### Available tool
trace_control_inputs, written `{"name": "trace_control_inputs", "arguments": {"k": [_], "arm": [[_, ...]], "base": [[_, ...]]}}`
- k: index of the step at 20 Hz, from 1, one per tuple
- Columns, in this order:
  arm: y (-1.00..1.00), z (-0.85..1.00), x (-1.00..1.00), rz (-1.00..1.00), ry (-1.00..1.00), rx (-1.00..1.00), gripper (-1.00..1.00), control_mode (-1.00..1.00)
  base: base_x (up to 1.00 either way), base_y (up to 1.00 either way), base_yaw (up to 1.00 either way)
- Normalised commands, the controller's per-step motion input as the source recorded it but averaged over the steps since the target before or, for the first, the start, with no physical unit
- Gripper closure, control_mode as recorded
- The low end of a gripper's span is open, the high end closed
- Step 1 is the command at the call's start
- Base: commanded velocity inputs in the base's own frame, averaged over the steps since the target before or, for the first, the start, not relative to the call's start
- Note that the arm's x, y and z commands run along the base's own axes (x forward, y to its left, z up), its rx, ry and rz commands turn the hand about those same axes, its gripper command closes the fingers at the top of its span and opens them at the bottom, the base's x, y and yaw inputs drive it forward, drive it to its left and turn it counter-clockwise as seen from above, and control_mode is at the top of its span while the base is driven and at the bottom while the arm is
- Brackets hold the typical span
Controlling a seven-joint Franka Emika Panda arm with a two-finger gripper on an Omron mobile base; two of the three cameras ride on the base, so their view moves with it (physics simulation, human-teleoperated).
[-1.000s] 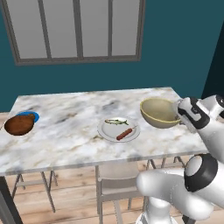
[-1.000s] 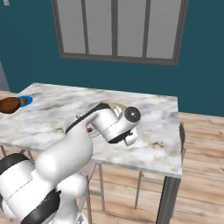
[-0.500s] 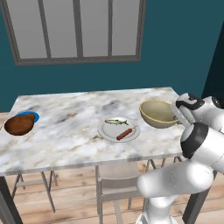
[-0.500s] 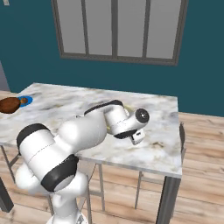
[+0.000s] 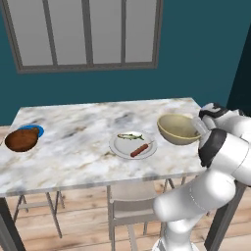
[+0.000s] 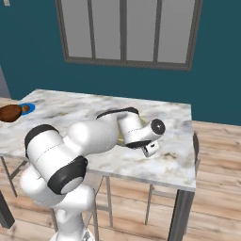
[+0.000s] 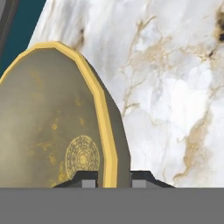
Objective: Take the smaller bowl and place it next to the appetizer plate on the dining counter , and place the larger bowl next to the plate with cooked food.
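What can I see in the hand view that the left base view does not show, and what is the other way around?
Hand view: the fingertips pinching the yellow bowl's rim, one inside, one outside, and a round pattern on its bottom. Left base view: the white plate with sausage and fish, the brown bowl beside the blue plate at the counter's left end, the window. Both: the yellow bowl over the marbled counter.

Even rendered light, soft shadows, sharp, perhaps slightly flat
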Motion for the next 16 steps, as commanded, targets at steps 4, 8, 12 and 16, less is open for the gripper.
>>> {"name": "trace_control_inputs", "arguments": {"k": [4,8,12,16], "arm": [[0.08,-0.20,0.05,0.00,0.00,-0.01,1.00,-1.00],[0.07,-0.27,0.01,0.00,-0.02,-0.03,1.00,-1.00],[0.01,-0.29,0.01,0.00,0.00,0.00,1.00,-1.00],[0.00,-0.28,0.01,0.00,0.00,0.00,1.00,-1.00]], "base": [[0.00,0.00,0.00],[0.00,0.00,0.00],[0.00,0.00,0.00],[0.00,0.00,0.00]]}}
